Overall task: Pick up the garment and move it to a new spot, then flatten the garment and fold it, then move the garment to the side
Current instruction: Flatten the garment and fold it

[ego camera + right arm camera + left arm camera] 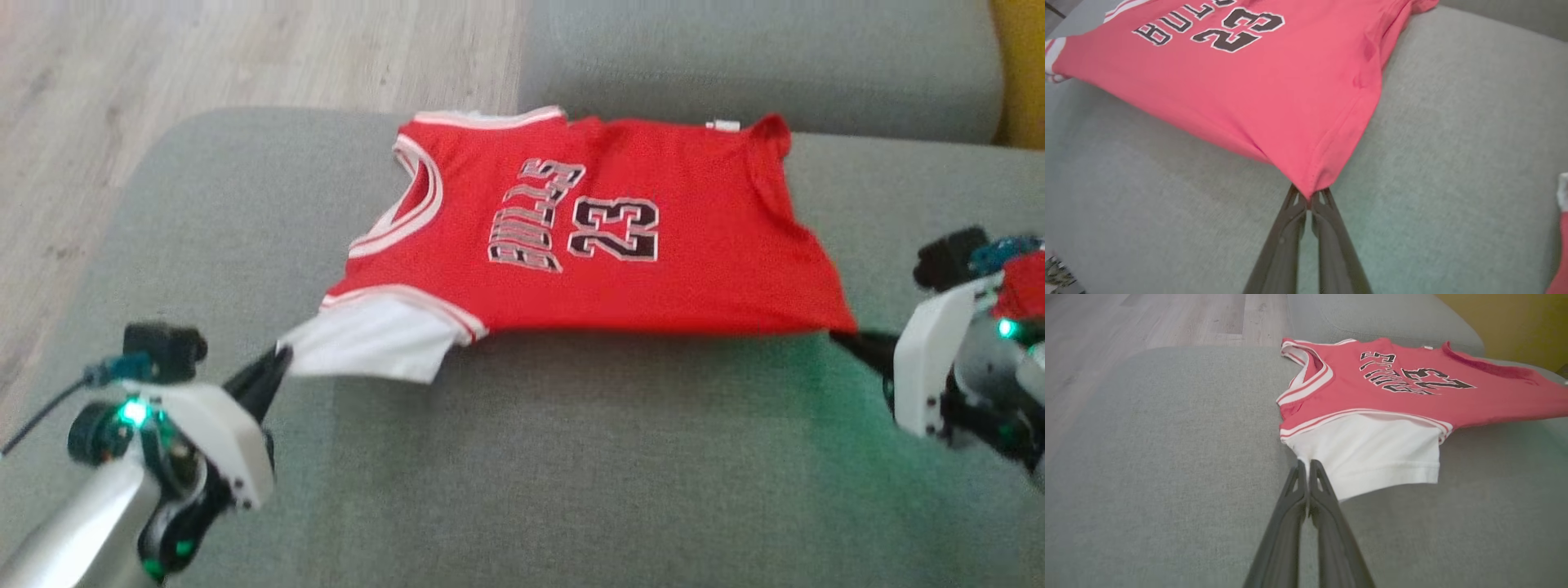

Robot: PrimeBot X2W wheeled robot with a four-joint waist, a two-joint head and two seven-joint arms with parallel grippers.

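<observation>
Left claw [1306, 467] and right claw [1310, 198] both pinched tight on the garment [653, 269].
The left grips the white sleeve [1372, 457] at its corner, the right the red hem corner; the garment lies spread, number up, on the grey sofa cushion [531, 474].

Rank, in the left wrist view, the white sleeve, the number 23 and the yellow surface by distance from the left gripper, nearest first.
1. white sleeve, pinched at the left gripper tips.
2. number 23, printed farther up, right.
3. yellow surface, farthest back, top right.
</observation>
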